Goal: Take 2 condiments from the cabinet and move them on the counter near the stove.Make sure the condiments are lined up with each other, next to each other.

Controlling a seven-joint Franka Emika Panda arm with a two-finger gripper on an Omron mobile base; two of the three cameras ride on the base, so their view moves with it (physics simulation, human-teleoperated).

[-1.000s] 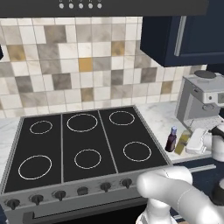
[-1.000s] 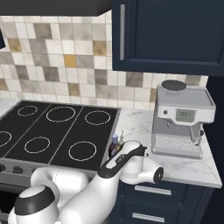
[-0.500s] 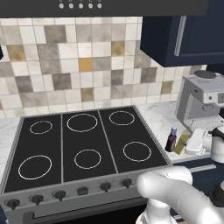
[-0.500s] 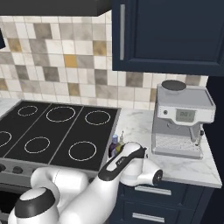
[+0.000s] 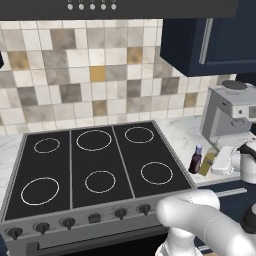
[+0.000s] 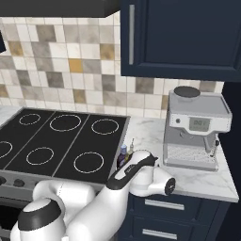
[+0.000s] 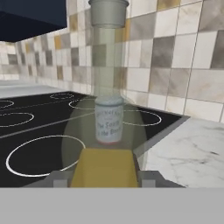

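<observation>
Left base view: the black glass cooktop (image 5: pixel 95 167) with white ring burners is serving as the landmark. Just off its right edge, on the white marble counter (image 5: pixel 182 137), the short dark red-brown bottle with the blue cap (image 5: pixel 195 160) is standing upright. Immediately beyond it, farther from the cooktop, the tall slim clear bottle of yellow-olive oil (image 5: pixel 208 161) is standing with the white two-finger gripper (image 5: pixel 220 162) against its far side. The two bottles are sitting almost touching, which fits the requirement that they line up side by side near the cooktop. A grey espresso machine (image 5: pixel 229 112) is standing farther right of the cooktop.

Right base view: the arm's wrist is covering most of the oil bottle; only its thin neck (image 6: pixel 131 143) and the blue cap (image 6: pixel 124 149) are showing at the cooktop's right edge.

Hand view: the oil bottle (image 7: pixel 105 131) is standing upright between the two dark finger tips, and the pale label of the shorter bottle (image 7: pixel 109 121) is showing through the glass, with the cooktop beyond it. The jaws are sitting partly apart, clamped on the oil bottle's base; judged from this, the bottle is being set down and is not yet released.
</observation>
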